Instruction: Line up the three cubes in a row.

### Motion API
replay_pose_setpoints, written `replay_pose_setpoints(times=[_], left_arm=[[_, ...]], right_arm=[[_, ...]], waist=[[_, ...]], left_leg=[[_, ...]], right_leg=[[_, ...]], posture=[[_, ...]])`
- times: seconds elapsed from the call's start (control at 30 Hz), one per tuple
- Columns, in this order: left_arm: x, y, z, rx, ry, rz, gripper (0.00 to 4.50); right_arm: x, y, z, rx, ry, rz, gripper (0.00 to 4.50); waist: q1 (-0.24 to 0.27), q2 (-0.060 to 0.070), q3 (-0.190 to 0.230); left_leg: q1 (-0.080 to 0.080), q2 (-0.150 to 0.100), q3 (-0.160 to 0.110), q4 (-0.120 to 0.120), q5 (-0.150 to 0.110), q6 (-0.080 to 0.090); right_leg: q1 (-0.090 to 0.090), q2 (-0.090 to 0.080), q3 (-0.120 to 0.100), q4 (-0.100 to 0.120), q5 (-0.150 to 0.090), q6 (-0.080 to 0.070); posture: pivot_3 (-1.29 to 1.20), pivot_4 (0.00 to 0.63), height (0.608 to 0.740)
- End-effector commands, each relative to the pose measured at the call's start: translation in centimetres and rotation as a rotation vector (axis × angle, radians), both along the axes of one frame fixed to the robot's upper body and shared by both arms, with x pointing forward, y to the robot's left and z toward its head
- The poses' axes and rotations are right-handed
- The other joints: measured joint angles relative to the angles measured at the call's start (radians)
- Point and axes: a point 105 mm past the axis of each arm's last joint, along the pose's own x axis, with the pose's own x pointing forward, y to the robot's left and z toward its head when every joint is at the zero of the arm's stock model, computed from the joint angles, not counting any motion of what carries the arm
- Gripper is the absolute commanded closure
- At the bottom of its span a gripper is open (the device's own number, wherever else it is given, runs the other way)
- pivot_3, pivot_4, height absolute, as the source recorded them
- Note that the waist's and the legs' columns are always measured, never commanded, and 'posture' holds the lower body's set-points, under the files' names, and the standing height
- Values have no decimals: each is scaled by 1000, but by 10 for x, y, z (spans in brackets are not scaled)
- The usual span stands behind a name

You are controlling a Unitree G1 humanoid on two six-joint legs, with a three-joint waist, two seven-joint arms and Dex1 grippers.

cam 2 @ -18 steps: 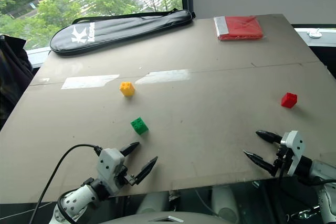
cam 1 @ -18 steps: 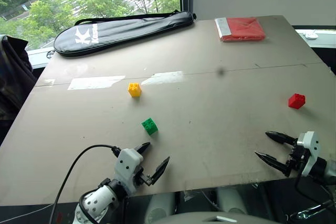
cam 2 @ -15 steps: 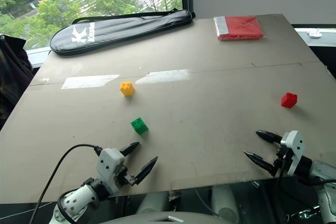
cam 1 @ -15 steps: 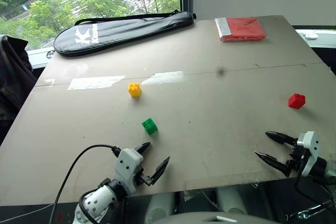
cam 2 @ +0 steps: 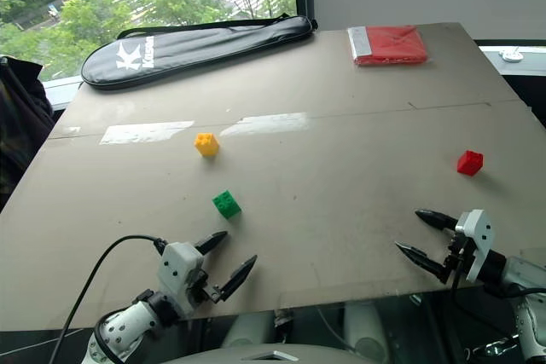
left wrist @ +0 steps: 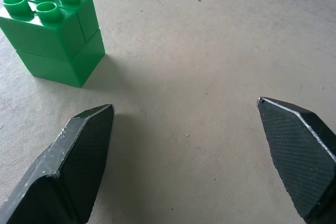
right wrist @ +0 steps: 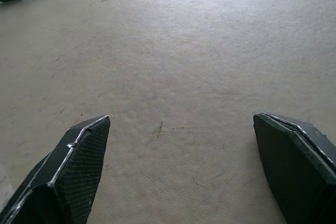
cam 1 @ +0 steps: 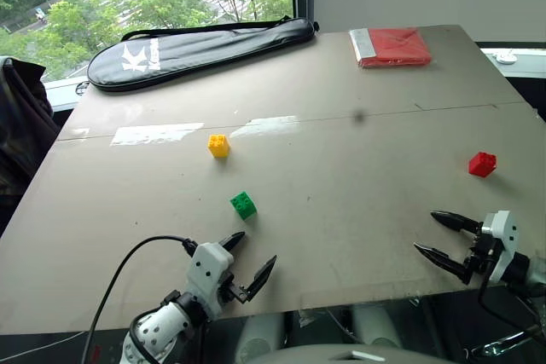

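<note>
Three studded cubes lie scattered on the grey table. The yellow cube (cam 1: 218,145) sits left of centre, the green cube (cam 1: 243,205) a little nearer and to its right, the red cube (cam 1: 482,164) far off at the right side. My left gripper (cam 1: 250,255) hovers open at the table's near edge, just short of the green cube (left wrist: 51,30), which stands beyond its left finger. My right gripper (cam 1: 440,237) is open at the near right edge, nearer than the red cube, nothing between its fingers.
A black racket bag (cam 1: 200,49) lies along the far left of the table (cam 1: 358,210). A flat red packet (cam 1: 392,46) rests at the far right corner. A dark garment (cam 1: 21,117) hangs off the left side.
</note>
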Motion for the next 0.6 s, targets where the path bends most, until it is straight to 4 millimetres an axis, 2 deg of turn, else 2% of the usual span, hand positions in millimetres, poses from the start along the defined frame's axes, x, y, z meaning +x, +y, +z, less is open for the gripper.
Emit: replay_pose_setpoints(times=[0.03,0.33,0.5,0.6], left_arm=[[-11,-8,-16,-12,98,-41,54],[-10,-8,-12,-10,95,-54,54],[-8,-8,-4,-4,83,-89,54],[-6,-9,3,15,72,-136,54]], right_arm=[[-2,3,5,0,-28,16,0],[-5,6,5,4,-28,13,0],[-6,7,4,5,-24,24,0],[0,3,11,3,-66,-6,0]], waist=[[0,0,0],[0,0,0],[1,0,0],[0,-1,0]], left_leg=[[0,0,0,0,0,0],[0,0,0,0,0,0],[0,0,0,0,0,0],[0,0,0,0,0,0]], right_leg=[[0,0,0,0,0,0],[0,0,0,0,0,0],[0,0,0,0,0,0],[0,0,0,0,0,0]], posture=[[0,150,701],[0,150,701],[0,150,701],[0,150,701]])
